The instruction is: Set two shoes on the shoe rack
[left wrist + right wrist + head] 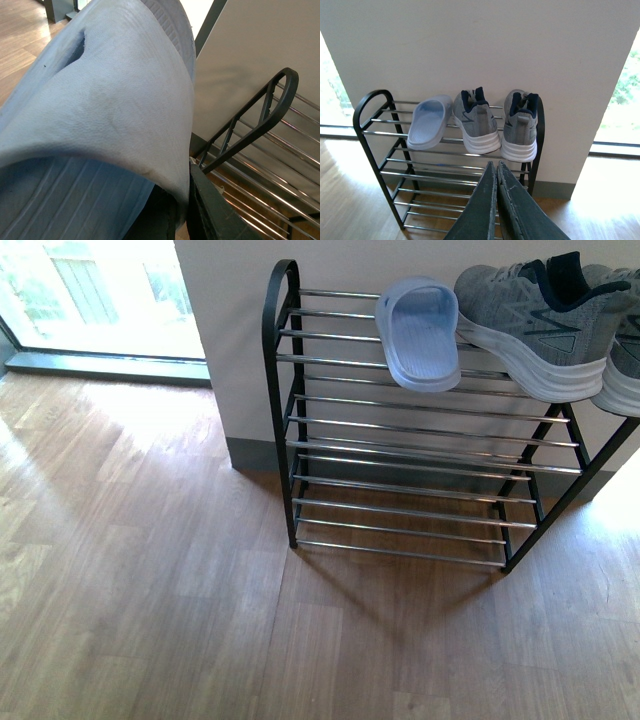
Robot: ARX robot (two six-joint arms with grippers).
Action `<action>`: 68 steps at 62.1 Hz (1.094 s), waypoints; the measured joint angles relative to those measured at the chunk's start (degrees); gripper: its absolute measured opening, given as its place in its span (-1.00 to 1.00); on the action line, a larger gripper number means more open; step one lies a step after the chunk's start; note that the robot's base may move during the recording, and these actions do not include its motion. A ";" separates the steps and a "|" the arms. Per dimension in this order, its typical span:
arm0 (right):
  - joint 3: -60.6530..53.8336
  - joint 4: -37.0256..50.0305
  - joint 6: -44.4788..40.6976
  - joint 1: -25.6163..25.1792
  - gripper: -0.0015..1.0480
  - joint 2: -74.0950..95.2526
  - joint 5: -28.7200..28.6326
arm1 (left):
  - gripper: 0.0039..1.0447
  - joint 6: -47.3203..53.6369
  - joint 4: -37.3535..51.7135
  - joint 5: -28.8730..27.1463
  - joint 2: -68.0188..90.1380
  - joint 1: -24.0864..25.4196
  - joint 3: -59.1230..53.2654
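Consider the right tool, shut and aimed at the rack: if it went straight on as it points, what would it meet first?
Probably the shoe rack itself: the right tool points at the chrome rods just below the two grey sneakers. Depth is unclear, so a sneaker's white sole could come first.

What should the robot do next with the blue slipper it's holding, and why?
Probably carry the held slide toward the rack's top shelf, into the free space left of the other slide. The left tool is shut on it, and three shoes already sit up there, with the sneakers at the right end.
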 joint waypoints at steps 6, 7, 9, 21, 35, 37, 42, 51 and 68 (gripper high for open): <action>0.00 0.00 0.00 0.00 -0.97 -0.02 0.00 | -0.96 0.00 0.00 0.02 0.00 -0.02 0.00; 0.00 0.00 0.00 0.00 -0.97 -0.02 0.00 | -0.96 0.00 0.00 0.04 0.00 -0.02 0.00; 0.00 0.00 -0.02 0.00 -0.96 -0.04 0.02 | -0.96 0.00 0.00 0.02 0.00 -0.02 0.00; 0.00 0.00 -0.02 0.00 -0.34 -0.04 0.02 | -0.96 0.00 0.00 0.02 0.00 -0.02 0.00; 0.00 0.00 -0.02 0.00 0.36 -0.04 0.00 | -0.96 12.28 6.19 0.20 5.16 -0.07 3.17; 0.00 0.00 0.00 0.00 0.49 -0.04 0.00 | -0.96 13.70 5.57 2.19 7.34 -0.07 5.60; 0.00 0.00 -0.02 0.00 0.72 -0.04 0.00 | -0.96 14.84 4.17 6.69 12.04 -0.07 10.82; 0.00 0.00 0.00 0.00 0.82 -0.04 0.00 | -0.96 13.42 1.60 14.97 22.18 -0.72 22.56; 0.00 0.00 0.00 0.00 0.82 -0.04 0.00 | -0.96 0.76 -5.38 29.33 44.68 -4.63 52.76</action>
